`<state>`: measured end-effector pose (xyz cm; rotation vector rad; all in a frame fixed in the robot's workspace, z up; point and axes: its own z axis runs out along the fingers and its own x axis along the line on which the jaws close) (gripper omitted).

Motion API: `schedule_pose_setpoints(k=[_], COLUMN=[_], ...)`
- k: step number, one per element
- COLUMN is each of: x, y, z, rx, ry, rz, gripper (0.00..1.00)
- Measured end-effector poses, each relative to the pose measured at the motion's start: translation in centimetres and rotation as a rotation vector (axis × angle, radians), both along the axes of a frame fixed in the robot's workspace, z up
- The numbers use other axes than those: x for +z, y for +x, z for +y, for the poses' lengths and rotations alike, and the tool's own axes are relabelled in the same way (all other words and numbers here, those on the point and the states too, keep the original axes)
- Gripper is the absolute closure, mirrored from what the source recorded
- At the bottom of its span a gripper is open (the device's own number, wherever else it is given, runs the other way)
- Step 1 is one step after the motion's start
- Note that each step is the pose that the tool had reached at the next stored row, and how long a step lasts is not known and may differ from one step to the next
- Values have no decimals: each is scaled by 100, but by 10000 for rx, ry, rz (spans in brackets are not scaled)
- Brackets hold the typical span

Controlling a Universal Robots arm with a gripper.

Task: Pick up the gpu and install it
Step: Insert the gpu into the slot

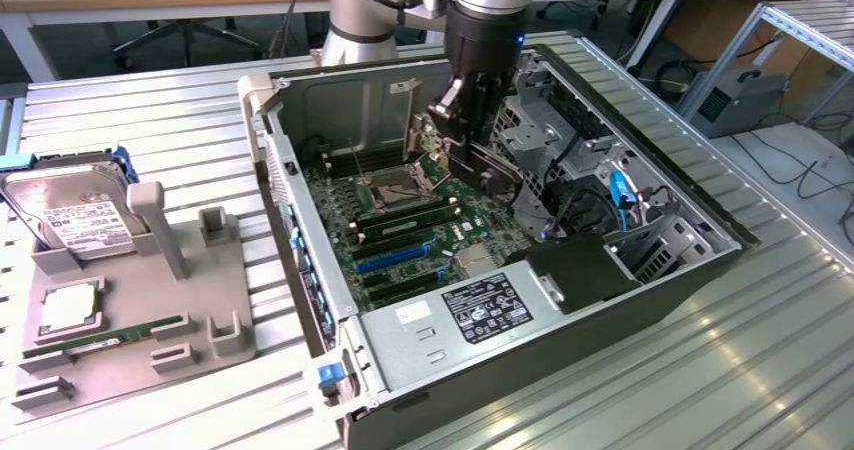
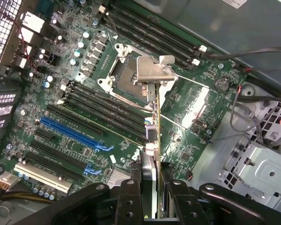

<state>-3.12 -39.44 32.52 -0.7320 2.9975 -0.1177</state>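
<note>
The gpu [image 2: 157,119] hangs edge-on over the motherboard [image 2: 187,108] as a thin card, its silvery metal bracket [image 2: 154,70] at the far end. My gripper [image 2: 154,199] is shut on the card, one black finger [image 2: 130,197] on each side of it. In the exterior view the gripper [image 1: 461,135] reaches down into the open computer case [image 1: 400,360], holding the gpu [image 1: 447,100] above the board beside the empty processor socket [image 1: 400,182]. The card floats clear of the board, touching no slot. Blue expansion slots [image 2: 70,131] and black slots lie to one side of it.
A grey fixture tray [image 1: 200,310] on the exterior view's left carries a silver hard drive [image 1: 74,215], a processor chip [image 1: 70,310] and a green memory stick [image 1: 120,332]. Inside the case are drive cages [image 1: 534,135], cables [image 1: 621,195] and the power supply [image 1: 481,310].
</note>
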Motion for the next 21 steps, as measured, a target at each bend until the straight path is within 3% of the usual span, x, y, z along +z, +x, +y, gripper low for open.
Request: schedule_pose_setpoints(k=[21], x=[-1], y=[0], z=[0], rx=[595], ry=[-12], rz=[0], gripper=[73])
